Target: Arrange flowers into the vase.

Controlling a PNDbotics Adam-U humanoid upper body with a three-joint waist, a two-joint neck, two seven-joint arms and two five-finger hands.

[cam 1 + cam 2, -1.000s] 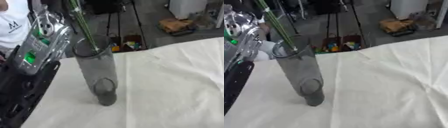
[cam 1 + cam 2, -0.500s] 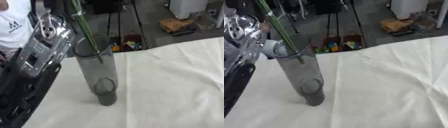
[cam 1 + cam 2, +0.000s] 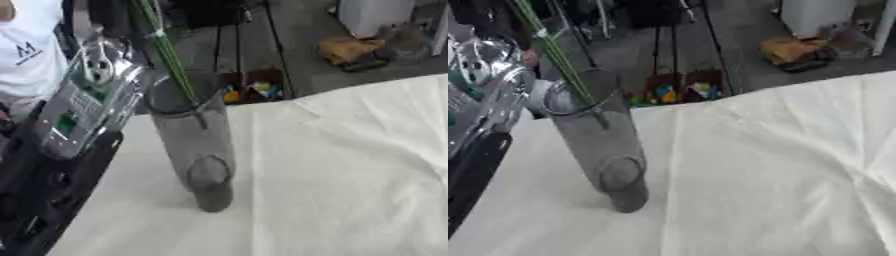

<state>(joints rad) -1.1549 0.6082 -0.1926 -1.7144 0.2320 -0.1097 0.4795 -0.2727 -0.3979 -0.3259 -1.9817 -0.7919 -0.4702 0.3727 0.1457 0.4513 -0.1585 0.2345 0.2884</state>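
Note:
A clear glass cylinder vase [image 3: 194, 137] stands on the white cloth [image 3: 350, 170] at centre left. Several thin green flower stems [image 3: 168, 60] rise from inside it and run out of the picture at the top, so the blooms are hidden. My left arm [image 3: 83, 107], black with a silver section, comes up from the lower left close beside the vase. A dark part of my left hand [image 3: 114, 22] shows at the top edge next to the stems, too cut off to read. My right hand appears in neither view.
The table's far edge [image 3: 737, 97] runs just behind the vase. Past it lie a dark floor, stand legs [image 3: 667, 45], small colourful items [image 3: 682, 91] and an orange-brown object [image 3: 791, 50]. A person in a white shirt [image 3: 26, 55] stands at far left.
My left forearm's silver section has turned a little beside the vase. The vase stays where it was, but the stems have moved lower into it.

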